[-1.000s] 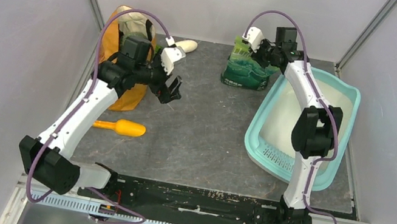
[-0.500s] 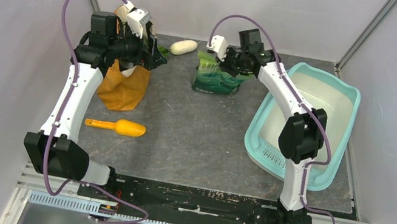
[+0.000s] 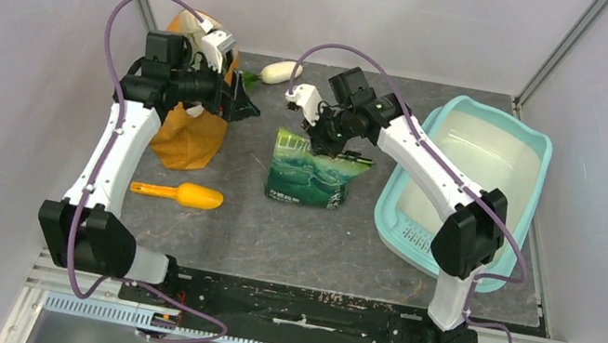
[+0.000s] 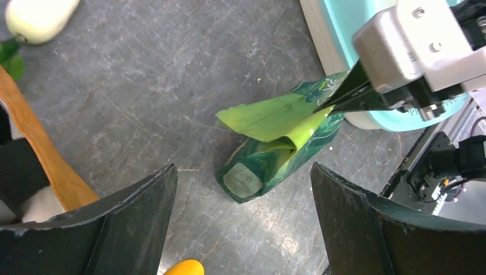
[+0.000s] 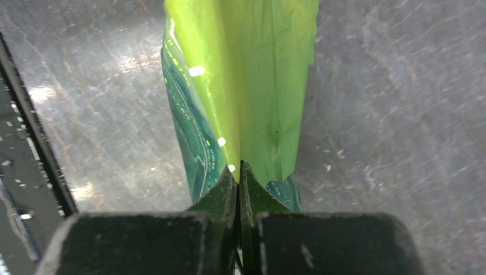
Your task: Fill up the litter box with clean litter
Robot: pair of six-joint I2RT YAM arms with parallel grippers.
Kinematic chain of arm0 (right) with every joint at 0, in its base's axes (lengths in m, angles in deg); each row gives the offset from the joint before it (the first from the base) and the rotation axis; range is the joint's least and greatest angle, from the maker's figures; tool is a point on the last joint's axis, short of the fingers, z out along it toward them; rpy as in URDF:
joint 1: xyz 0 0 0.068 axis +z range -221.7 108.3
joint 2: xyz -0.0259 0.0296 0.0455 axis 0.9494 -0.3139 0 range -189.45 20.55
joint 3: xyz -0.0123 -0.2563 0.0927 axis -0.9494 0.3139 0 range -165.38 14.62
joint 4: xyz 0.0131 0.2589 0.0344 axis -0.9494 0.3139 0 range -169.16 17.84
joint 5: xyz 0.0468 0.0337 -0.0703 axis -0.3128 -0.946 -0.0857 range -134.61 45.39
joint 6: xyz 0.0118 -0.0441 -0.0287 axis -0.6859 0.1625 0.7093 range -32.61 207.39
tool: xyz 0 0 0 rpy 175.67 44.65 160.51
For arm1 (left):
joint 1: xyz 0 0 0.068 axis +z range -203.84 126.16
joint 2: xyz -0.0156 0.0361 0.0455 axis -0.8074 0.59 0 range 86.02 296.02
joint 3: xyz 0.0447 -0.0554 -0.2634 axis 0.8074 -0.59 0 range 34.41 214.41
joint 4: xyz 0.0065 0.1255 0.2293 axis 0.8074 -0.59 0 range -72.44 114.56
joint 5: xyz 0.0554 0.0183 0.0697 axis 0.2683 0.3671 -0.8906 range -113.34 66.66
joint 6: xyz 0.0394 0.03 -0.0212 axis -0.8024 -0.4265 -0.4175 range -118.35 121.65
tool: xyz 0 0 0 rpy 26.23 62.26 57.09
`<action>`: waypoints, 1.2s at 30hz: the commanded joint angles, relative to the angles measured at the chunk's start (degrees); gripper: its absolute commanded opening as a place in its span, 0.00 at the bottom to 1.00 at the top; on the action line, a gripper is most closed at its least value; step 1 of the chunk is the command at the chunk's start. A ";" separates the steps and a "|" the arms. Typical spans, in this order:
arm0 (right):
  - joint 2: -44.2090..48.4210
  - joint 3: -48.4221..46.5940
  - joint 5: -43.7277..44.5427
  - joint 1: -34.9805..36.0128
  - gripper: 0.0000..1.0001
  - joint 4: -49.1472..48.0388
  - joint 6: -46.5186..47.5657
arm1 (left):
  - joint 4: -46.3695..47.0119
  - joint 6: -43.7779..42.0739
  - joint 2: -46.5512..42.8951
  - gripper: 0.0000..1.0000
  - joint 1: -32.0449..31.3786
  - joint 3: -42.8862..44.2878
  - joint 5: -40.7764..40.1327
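Bag-handling step, I'd say: R gripper (image 3: 327,141) pinches shut on top flap of green bag (image 3: 309,174) at worktop (image 3: 271,227) centre, just left of litter box (image 3: 389,207) at right edge, L gripper (image 3: 244,103) gapes empty; next needs bag lifted & tipped over box.

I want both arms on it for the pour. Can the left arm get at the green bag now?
Probably yes: the left tool is open, nothing stands between it and the green bag, and the right tool pinches only the bag's top edge.
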 commanded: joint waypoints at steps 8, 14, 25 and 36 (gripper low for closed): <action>13.51 6.06 -5.20 -0.86 0.82 -5.54 -6.21 | 0.67 -1.89 -2.55 0.92 -0.10 -2.51 6.17; 20.98 9.46 -2.50 -0.93 0.88 -2.05 -1.15 | 0.50 -5.79 -4.97 0.92 -0.81 -5.16 10.21; 33.26 28.77 4.38 -0.93 0.86 -6.74 13.90 | 0.32 -7.50 -5.97 0.92 -3.45 -5.26 8.13; 36.15 37.94 6.02 -0.91 0.82 -19.36 17.62 | 0.34 -5.56 -5.80 0.92 -3.60 -5.35 6.58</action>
